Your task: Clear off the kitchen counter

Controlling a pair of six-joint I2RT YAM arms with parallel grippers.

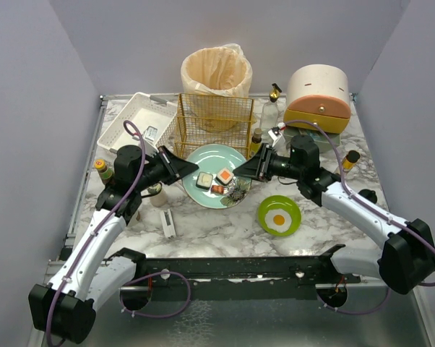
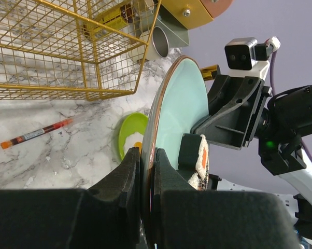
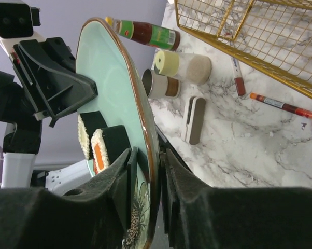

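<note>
A mint-green plate (image 1: 216,160) with several sushi pieces (image 1: 225,176) is held up above the middle of the kitchen counter (image 1: 217,230). My left gripper (image 1: 191,172) is shut on the plate's left rim; in the left wrist view both pads (image 2: 130,166) press tight against the plate (image 2: 182,98). My right gripper (image 1: 240,171) straddles the right rim. In the right wrist view its jaws (image 3: 145,153) stand close on either side of the plate (image 3: 107,88), with a thin gap on the inner side beside the sushi (image 3: 101,148).
A gold wire basket (image 1: 212,124) and a lined bin (image 1: 216,72) stand behind the plate. A white slotted tray (image 1: 134,119) is back left, a bread-box container (image 1: 319,97) back right. A green bowl with a fried egg (image 1: 279,215) and a small white case (image 1: 169,224) lie in front. Bottles (image 1: 102,170) flank the arms.
</note>
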